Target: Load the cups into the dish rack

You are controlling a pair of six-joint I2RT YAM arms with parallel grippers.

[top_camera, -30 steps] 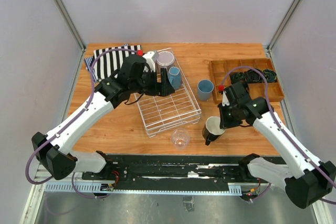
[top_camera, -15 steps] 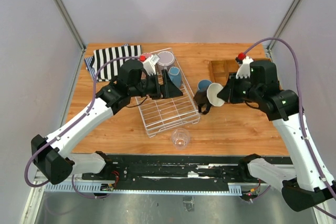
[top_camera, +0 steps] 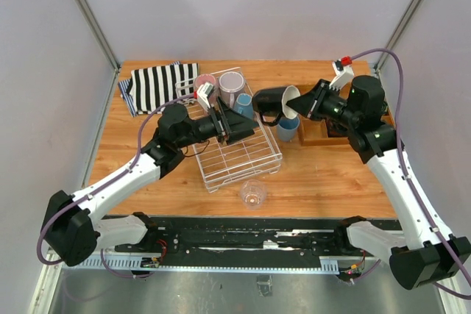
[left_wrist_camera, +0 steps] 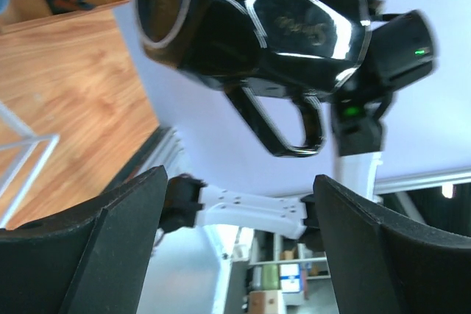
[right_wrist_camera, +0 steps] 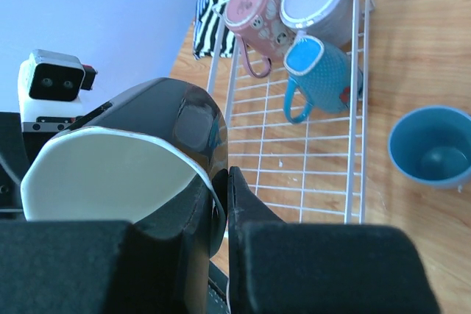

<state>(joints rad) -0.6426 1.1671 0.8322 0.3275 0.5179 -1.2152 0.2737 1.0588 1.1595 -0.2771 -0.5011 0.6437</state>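
The white wire dish rack [top_camera: 221, 167] lies mid-table and holds a pink mug [top_camera: 205, 81], a grey-lilac cup [top_camera: 232, 84] and a blue-grey mug [top_camera: 245, 108] at its far end. My right gripper [top_camera: 300, 106] is shut on the rim of the dark mug with cream inside [top_camera: 274, 102]. It holds the mug on its side in the air by the rack's far right corner. My left gripper [top_camera: 237, 124] is open and empty over the rack and faces the dark mug [left_wrist_camera: 257, 27]. The light blue tumbler [top_camera: 288, 129] stands right of the rack. The clear glass [top_camera: 252, 194] stands in front of it.
A striped cloth [top_camera: 158, 86] lies at the back left. The brown wooden compartment tray [top_camera: 313, 134] is at the right, mostly hidden by my right arm. In the right wrist view the rack [right_wrist_camera: 294, 174], pink mug [right_wrist_camera: 254, 9] and tumbler [right_wrist_camera: 430, 145] lie below.
My right arm has lifted the dark mug off the front table and carried it back and left, beside the rack's far end. My left gripper has swung out toward it.
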